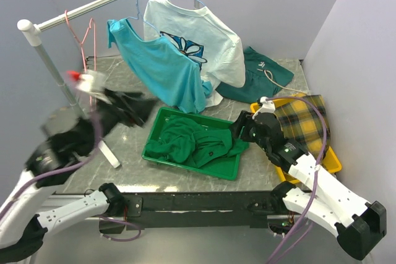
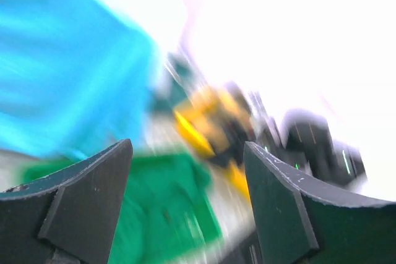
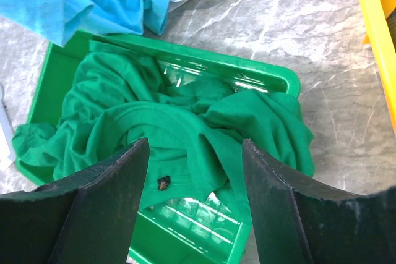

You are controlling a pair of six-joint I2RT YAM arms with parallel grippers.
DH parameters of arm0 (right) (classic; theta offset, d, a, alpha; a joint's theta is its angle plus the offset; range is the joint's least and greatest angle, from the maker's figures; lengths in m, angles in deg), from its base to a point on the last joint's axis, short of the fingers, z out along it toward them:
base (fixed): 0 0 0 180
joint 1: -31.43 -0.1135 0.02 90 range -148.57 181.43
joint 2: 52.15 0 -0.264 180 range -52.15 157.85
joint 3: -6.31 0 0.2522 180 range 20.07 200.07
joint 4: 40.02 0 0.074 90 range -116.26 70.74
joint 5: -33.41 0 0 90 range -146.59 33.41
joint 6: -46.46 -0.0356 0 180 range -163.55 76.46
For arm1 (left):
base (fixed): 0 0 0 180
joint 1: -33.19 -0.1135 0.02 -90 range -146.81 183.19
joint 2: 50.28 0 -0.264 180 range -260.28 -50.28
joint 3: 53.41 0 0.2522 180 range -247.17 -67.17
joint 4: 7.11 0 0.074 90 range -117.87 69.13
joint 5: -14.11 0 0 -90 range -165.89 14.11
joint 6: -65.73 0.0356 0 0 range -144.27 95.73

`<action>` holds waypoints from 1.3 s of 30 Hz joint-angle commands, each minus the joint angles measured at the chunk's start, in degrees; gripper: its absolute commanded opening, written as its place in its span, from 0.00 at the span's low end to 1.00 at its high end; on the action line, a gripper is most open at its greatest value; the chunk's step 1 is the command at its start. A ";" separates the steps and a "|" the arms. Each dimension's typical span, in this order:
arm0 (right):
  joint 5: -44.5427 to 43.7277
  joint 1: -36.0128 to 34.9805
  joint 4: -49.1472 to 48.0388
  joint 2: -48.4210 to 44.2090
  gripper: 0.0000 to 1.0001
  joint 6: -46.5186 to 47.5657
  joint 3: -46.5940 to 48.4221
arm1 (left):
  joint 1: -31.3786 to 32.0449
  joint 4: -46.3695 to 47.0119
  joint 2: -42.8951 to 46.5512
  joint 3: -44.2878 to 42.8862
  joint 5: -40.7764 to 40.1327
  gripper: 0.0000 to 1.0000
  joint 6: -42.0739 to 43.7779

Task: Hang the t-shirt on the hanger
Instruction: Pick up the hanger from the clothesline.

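The bright green t-shirt (image 1: 193,142) lies crumpled in a green tray (image 1: 162,117). In the right wrist view the t-shirt (image 3: 154,112) fills the tray (image 3: 204,227), with its collar just beyond my fingers. My right gripper (image 1: 239,129) (image 3: 195,153) is open and empty, close above the shirt's right end. The pink wire hanger (image 1: 82,34) hangs empty on the rail at the far left. My left gripper (image 1: 137,109) (image 2: 189,146) is open and empty, raised left of the tray and right of the hanger. It is motion-blurred.
A turquoise shirt (image 1: 162,69) and a white flower-print shirt (image 1: 201,35) hang on light-blue hangers from the rail (image 1: 111,1). A teal garment (image 1: 263,72) lies at the back. A yellow tray (image 1: 331,159) with plaid cloth (image 1: 303,122) is on the right.
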 commanded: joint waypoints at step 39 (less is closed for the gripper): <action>4.35 0.30 -2.51 -2.66 0.68 0.82 -0.48 | -26.22 -12.22 -15.26 -22.84 -33.10 0.99 10.45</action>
